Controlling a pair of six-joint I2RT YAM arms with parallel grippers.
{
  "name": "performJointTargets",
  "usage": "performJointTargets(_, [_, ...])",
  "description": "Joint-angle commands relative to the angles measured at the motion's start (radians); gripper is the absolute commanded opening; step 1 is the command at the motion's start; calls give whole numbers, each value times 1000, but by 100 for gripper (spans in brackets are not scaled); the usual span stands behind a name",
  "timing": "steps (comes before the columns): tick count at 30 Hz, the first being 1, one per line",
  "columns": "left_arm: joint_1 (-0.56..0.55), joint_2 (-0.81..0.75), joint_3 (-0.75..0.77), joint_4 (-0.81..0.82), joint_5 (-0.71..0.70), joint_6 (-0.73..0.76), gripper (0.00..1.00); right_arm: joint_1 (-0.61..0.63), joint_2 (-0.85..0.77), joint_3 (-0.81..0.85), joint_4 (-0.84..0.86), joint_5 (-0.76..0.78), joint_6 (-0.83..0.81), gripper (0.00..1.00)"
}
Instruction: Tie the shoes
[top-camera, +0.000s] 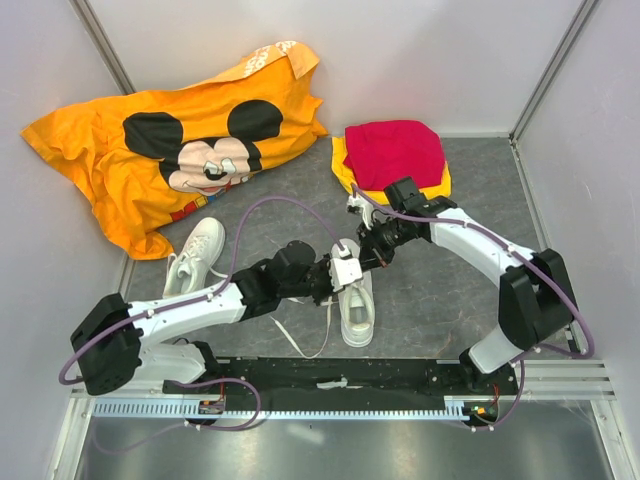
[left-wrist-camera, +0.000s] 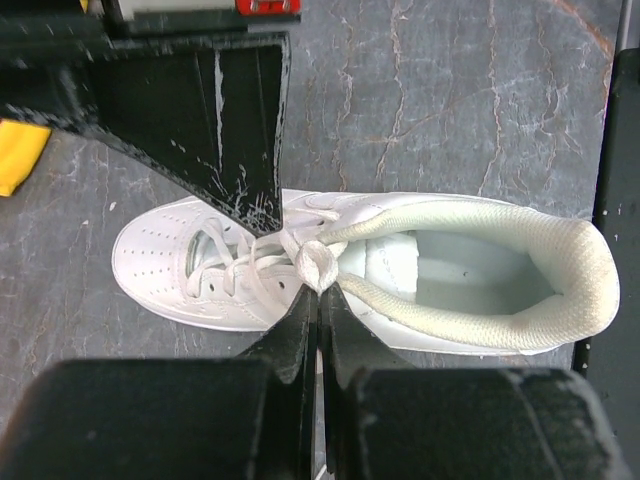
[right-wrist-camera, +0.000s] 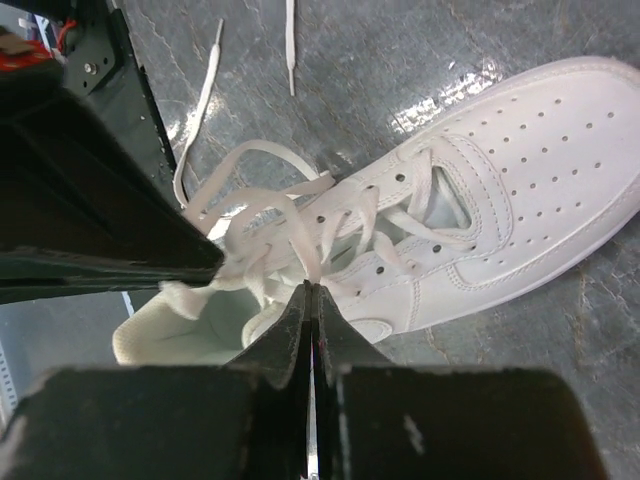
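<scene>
Shoe (top-camera: 358, 305) laces (left-wrist-camera: 318, 262) tight in left claw (left-wrist-camera: 318, 292) and right claw (right-wrist-camera: 311, 293).

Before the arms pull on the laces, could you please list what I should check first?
1. Left gripper shut on the lace loop: ok.
2. Right gripper shut on the laces: ok.
3. Shoe upright on its sole: ok.
4. Laces drawn snug: not ok, slack.
5. Lace ends lying free: ok.
6. Other shoe tied: cannot tell.
</scene>
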Motion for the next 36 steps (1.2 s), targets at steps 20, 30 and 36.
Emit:
performJointTargets(20, [58, 44, 114, -119, 132, -134, 2, -40, -115, -38, 110, -4, 83, 52])
performJointTargets(30, [61, 41, 97, -85, 163, -89, 1, -14, 52, 115, -34, -26, -115, 58])
performJointTargets(36, [66, 49, 92, -76, 164, -86, 2, 14, 100, 150, -102, -52, -187, 56])
